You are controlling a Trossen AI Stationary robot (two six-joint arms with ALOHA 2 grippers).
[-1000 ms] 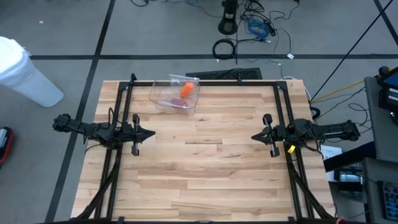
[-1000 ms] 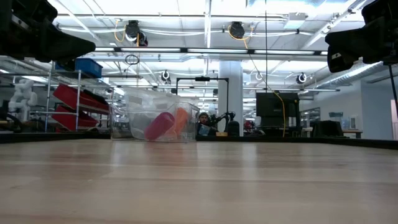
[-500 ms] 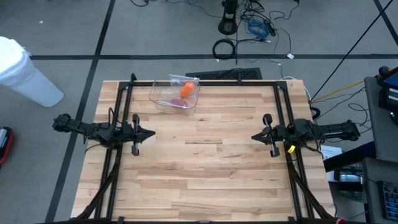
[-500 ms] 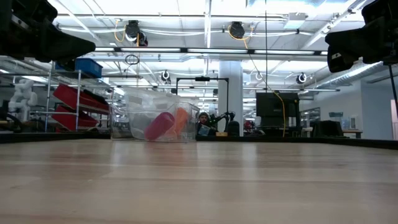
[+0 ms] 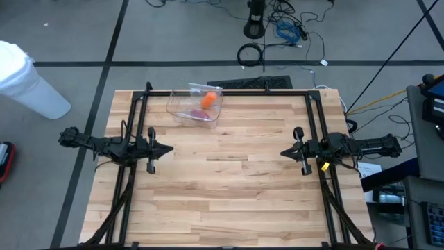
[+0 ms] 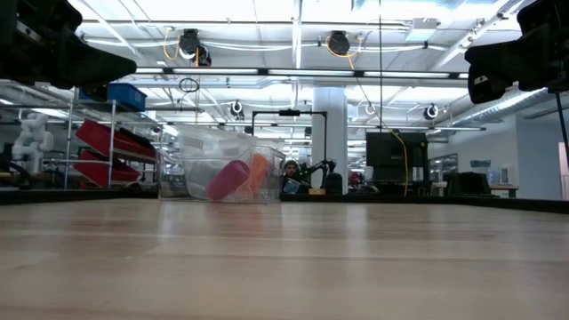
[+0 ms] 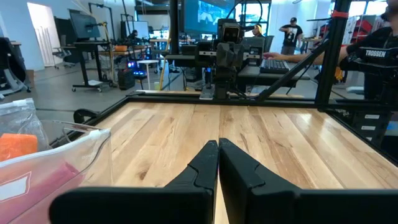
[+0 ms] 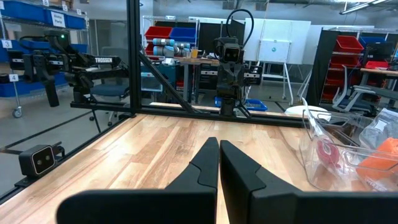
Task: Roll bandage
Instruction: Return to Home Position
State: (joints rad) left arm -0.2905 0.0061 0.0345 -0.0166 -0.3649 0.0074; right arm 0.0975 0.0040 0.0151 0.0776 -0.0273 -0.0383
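Finds the bin (image 5: 195, 106) at the far edge of the table (image 5: 229, 194), left of centre, set against the far rail of the black frame (image 5: 263, 91) and well apart from both arms. Sees inside it the pink bandage (image 5: 198, 115) in a clear bag (image 7: 18, 115), low toward the near wall, with an orange thing (image 5: 209, 99) just beside it on the far side. Places the left gripper (image 5: 166, 148) over the table's left side at mid-depth, pointing inward; records its fingers (image 7: 202, 165) pressed flat together, nothing between them. Places the right gripper (image 5: 284, 151) opposite, over the right side, also pointing inward, with fingers (image 8: 205, 163) closed tip to tip and empty. Notes in the low view that both arms hang well above the wood. Rates the room for moving as wide: open planks between the two grippers and on to the near edge, with only the far left strip taken by the bin. Marks the frame's rails along both sides and the far edge as the limits. Reads TROSSEN in white on a dark arm segment (image 7: 380, 54) beyond the frame in the left wrist view. Cannot read some other tags and signs in the room.
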